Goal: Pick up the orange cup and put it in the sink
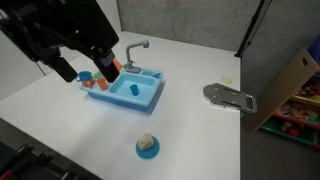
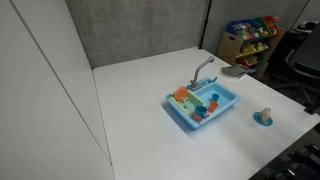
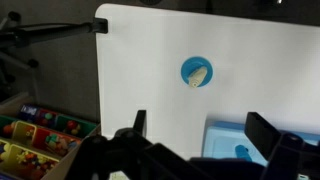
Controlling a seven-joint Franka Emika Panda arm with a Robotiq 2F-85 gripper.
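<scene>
One black metal hand (image 3: 203,128) hangs wide open, holding nothing, high over a bright blue plastic toy sink (image 2: 215,113).
Two dark fingers (image 3: 272,138) stand far apart at the bottom of the wrist view, cut off by the edge. The small orange-red plastic cup (image 2: 212,98) is plain to see at the sink, near the bent grey tap (image 2: 203,70). It sits beside the basin, not inside it. A little round blue dish (image 3: 196,71) holds a pale lump (image 3: 199,75) on the smooth white surface (image 3: 150,60).
</scene>
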